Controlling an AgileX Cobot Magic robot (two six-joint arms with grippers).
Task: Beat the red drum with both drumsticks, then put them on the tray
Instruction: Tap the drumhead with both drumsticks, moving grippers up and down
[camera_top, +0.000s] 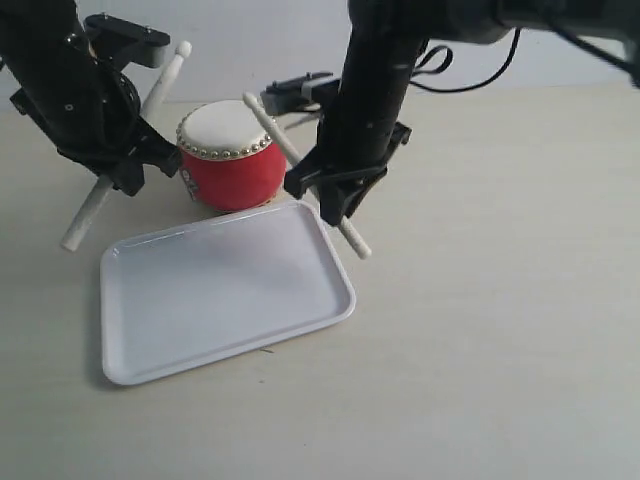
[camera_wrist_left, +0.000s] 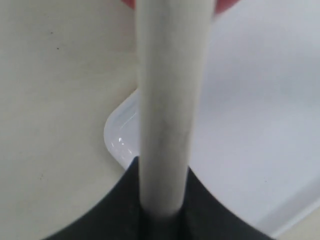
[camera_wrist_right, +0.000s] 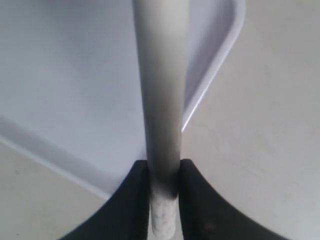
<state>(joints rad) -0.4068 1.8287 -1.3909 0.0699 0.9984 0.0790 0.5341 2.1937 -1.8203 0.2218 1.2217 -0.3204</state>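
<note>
The red drum (camera_top: 232, 157) with its cream top stands behind the white tray (camera_top: 225, 292). My left gripper (camera_top: 128, 172) is shut on one pale drumstick (camera_top: 88, 214); the stick slants up to a bead tip raised left of the drum. My right gripper (camera_top: 338, 205) is shut on the other drumstick (camera_top: 272, 128), whose tip lies just above the drum's right rim. In the left wrist view the drumstick (camera_wrist_left: 170, 110) fills the middle, gripped by the jaws (camera_wrist_left: 162, 212), over the tray's corner (camera_wrist_left: 120, 135). In the right wrist view a drumstick (camera_wrist_right: 161, 90) runs out of the gripper (camera_wrist_right: 164, 195) above the tray (camera_wrist_right: 75, 75).
The pale tabletop (camera_top: 500, 300) stretches to the right and front of the tray. A black cable (camera_top: 470, 75) loops from the right arm at the back. A sliver of red drum (camera_wrist_left: 226, 5) shows at the edge of the left wrist view.
</note>
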